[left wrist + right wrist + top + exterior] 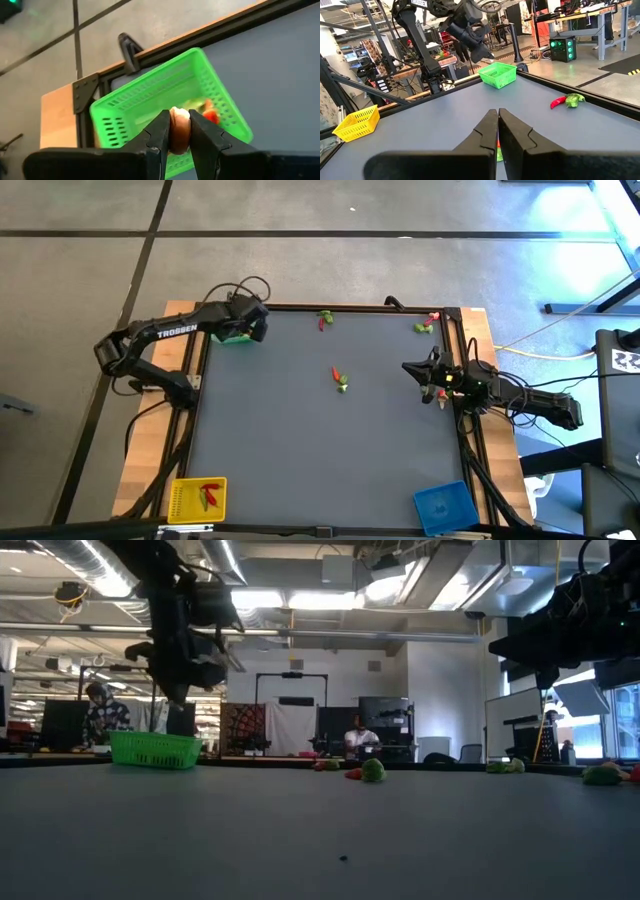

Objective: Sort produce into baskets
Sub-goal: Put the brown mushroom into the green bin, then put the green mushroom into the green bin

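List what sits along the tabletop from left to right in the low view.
Bright green plastic mesh basket → small red and green produce pieces at centre → green produce pieces further right → green and red pieces at the right edge.

- On my left arm (pixel 165 332), in the high view, white capitals spell "TROSSEN" along the dark upper link; that is the only wording I can read.
- In the right wrist view the same arm (pixel 415 20) carries a small white mark near the top edge, too small for me to read.
- The baskets, the table and the screens in the room behind show no lettering I can make out.
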